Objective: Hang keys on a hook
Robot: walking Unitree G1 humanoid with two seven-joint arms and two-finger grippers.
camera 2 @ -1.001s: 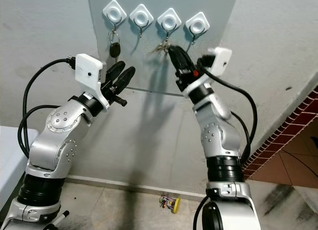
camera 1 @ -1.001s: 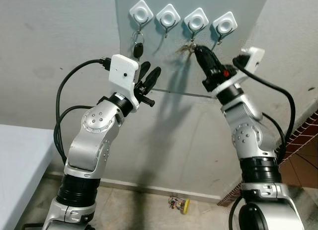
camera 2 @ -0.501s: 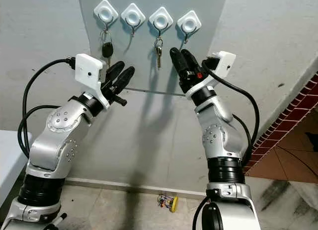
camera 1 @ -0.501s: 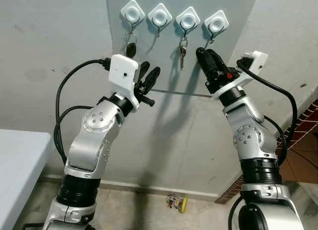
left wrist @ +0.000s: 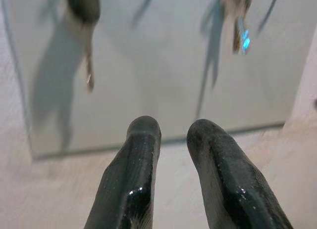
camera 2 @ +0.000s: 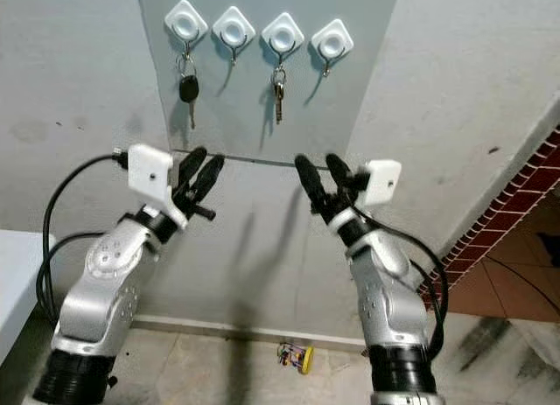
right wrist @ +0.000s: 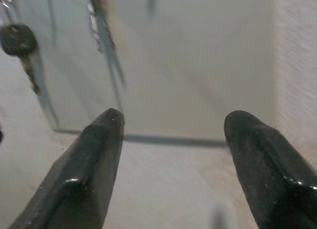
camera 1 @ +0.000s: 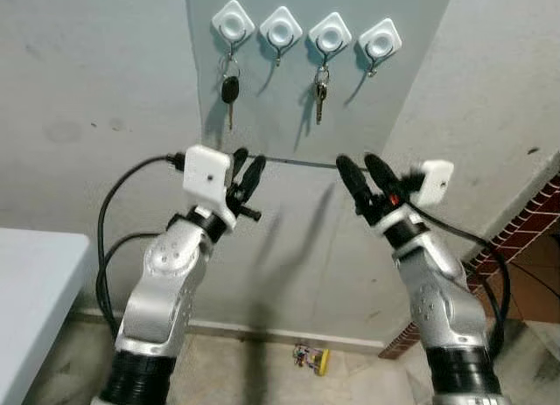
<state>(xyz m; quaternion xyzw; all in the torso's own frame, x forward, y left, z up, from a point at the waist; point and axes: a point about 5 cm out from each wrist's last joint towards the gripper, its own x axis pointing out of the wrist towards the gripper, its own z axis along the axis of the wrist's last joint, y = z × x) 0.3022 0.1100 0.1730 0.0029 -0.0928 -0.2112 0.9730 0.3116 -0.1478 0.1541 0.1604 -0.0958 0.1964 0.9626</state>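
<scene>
Fingers [right wrist: 99, 164] of the right gripper [camera 1: 367, 179] are spread and empty, low beneath the white diamond-shaped hooks [camera 1: 330, 33]; the silver key bunch [camera 1: 320, 86] hangs there, seemingly delivered. Left gripper [camera 1: 246, 173] nearly closed, idle.

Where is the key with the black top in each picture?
Left eye view: black key, under the leftmost hook.
Right eye view: upper left, same hook.
Left wrist view: top left, blurred.
Right wrist view: left edge.
Shared landmark: the silver keys.
</scene>
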